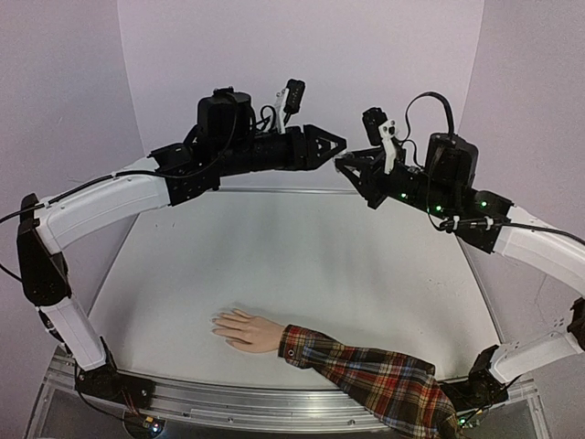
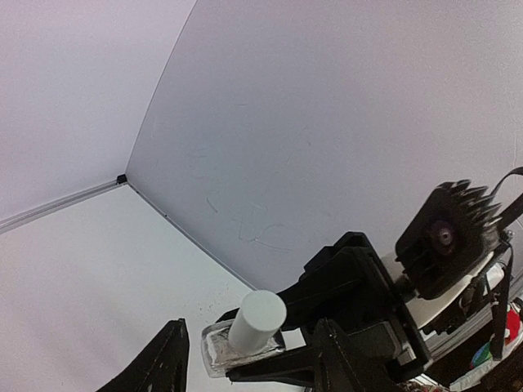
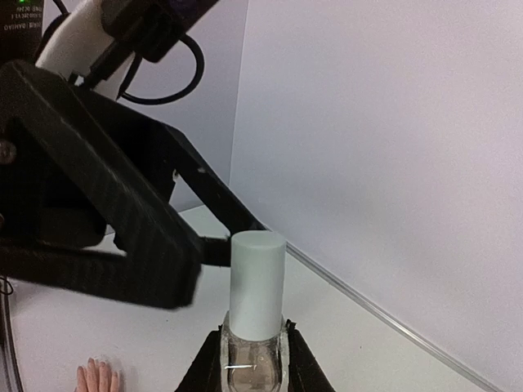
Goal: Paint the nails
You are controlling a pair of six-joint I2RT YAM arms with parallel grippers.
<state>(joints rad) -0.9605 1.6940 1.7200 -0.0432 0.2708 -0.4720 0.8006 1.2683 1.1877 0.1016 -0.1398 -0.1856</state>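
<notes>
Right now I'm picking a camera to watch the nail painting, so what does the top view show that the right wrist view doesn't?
Only the top view: the plaid sleeve, plus the left arm and right arm whole. Only the right wrist view: the bottle with its white cap, clamped in the right gripper. Both: the hand, just fingertips at the wrist view's edge, and the left gripper.

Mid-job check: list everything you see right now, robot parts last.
bottle: one, clear glass with white cap, held up over the table's far side
pale hand: one, skin-coloured, flat near the front edge
nails: too small to count
sleeve: one, red plaid, front right
table: one, white
left hand: black, open, fingers either side of the cap
right hand: black, shut on the bottle
</notes>
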